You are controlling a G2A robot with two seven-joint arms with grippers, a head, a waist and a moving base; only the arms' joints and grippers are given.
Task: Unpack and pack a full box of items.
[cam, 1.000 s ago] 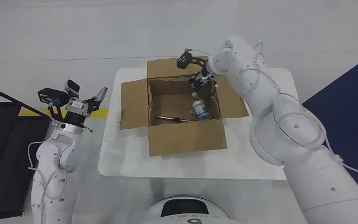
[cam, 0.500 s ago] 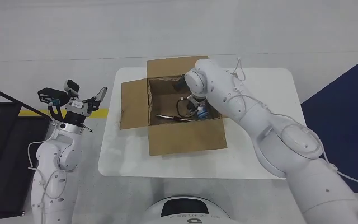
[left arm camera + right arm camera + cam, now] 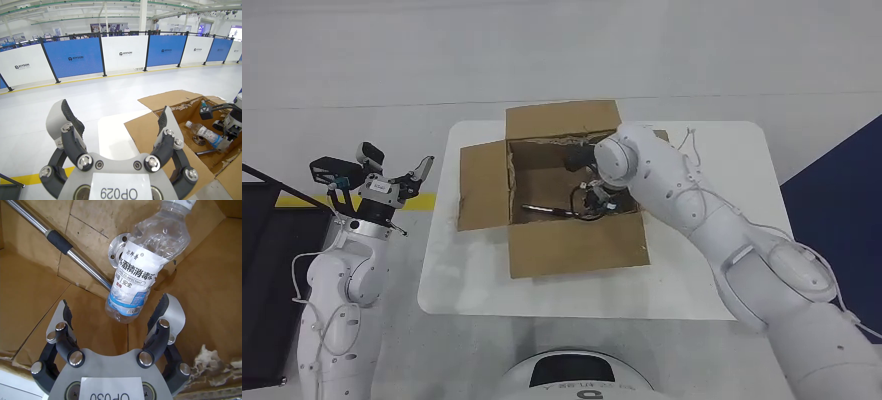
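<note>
While the right gripper (image 3: 115,303) hangs in the box (image 3: 577,255), jaws open at the base of the bottle (image 3: 140,275) lying there, we judge unpacking is in hand: next the jaws must close and lift it.

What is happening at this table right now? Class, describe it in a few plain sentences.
The right gripper is down inside the open cardboard box on the white table. It is open and straddles the base of a clear plastic bottle lying there, which is not yet gripped. A metal rod and a round metal flange also lie on the box floor. The left gripper is open and holds nothing, off beside the table.
</note>
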